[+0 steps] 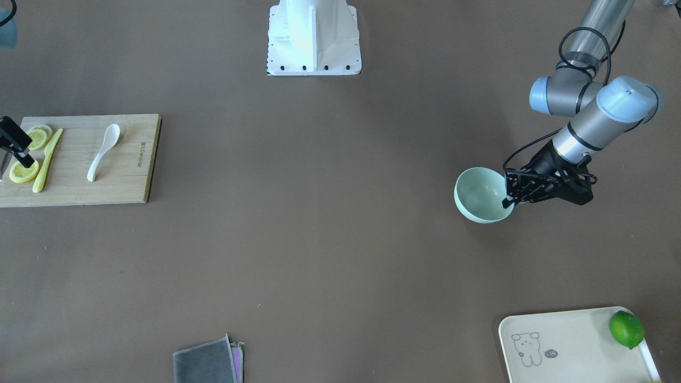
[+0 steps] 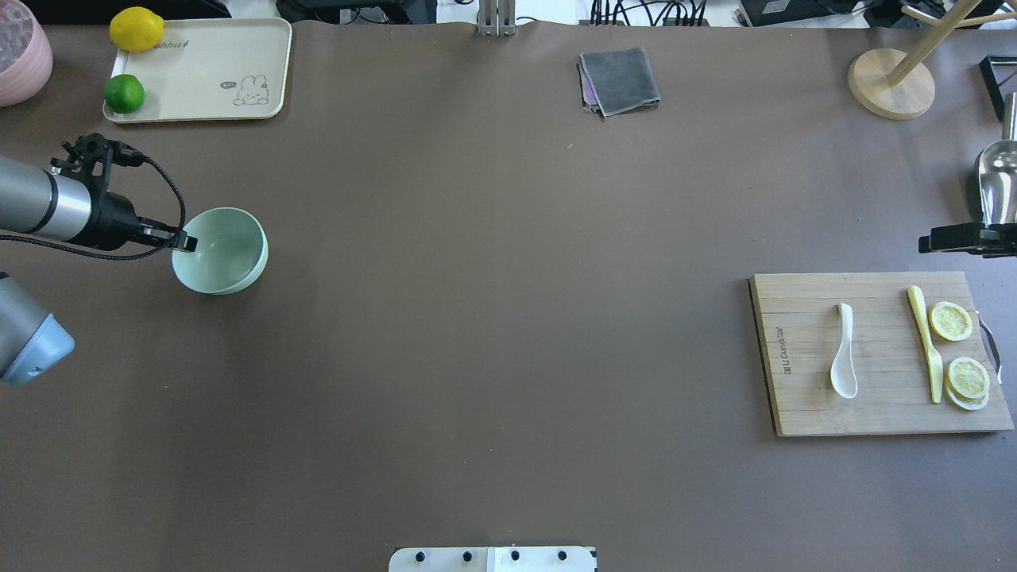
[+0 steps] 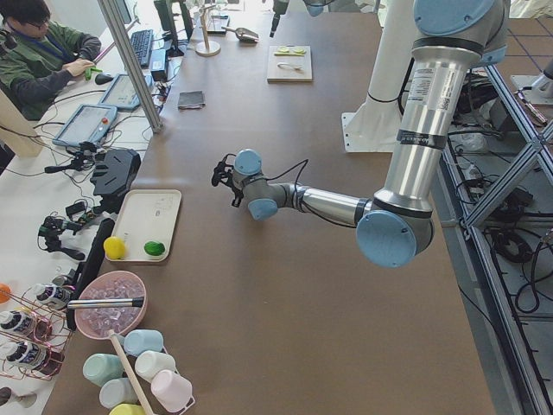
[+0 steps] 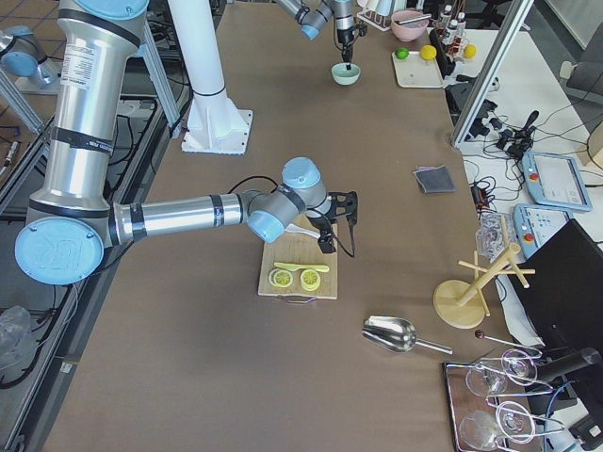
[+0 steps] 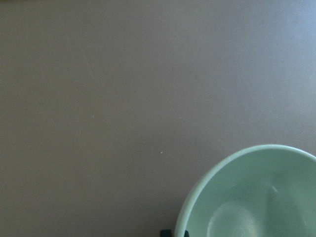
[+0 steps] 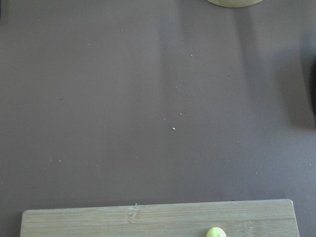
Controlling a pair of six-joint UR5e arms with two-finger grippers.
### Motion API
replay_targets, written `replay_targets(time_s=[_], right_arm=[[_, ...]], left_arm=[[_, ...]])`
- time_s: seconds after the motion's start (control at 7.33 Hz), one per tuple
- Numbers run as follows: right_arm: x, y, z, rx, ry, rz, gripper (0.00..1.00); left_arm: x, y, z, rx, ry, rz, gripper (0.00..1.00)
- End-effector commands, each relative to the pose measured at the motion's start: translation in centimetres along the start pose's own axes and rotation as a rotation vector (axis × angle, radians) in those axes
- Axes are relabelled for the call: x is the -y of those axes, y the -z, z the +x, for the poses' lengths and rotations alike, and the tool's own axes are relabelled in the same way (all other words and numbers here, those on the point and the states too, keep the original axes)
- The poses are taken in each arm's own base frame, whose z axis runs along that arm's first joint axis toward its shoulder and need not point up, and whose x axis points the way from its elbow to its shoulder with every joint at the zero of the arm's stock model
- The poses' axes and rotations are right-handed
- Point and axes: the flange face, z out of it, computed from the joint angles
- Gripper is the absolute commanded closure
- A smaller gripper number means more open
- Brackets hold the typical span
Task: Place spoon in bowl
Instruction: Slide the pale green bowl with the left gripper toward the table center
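Spoon (image 1: pixel 104 151) lies on the board (image 1: pixel 127 183); bowl (image 1: pixel 476 194) empty, rim pinched by left hand (image 1: pixel 509 200); right hand (image 1: pixel 24 157) open.

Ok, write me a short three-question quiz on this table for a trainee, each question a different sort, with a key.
1. True or false: the spoon lies in the bowl.
2. What shares the wooden board with the spoon? A) a fork B) a knife and lemon slices C) a banana
3. Short answer: what is at the bowl's rim?
Key: 1 false, the spoon is on the board, far from the bowl; 2 B; 3 the left gripper.
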Motion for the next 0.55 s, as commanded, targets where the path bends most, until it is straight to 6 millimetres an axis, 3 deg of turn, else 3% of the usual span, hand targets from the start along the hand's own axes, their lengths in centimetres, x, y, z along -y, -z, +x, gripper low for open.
replay_targets(time_s=[0.0, 0.41], right_arm=[[0.0, 0.1, -0.1, 0.001, -0.001, 0.001, 0.00], [0.0, 0.1, -0.1, 0.003, 0.000, 0.001, 0.00]], left_arm=[[1.4, -2.0, 8.7, -0.056, 0.081, 0.033, 1.00], [-1.1, -4.9, 24.7, 0.021, 0.143, 0.019, 1.00]])
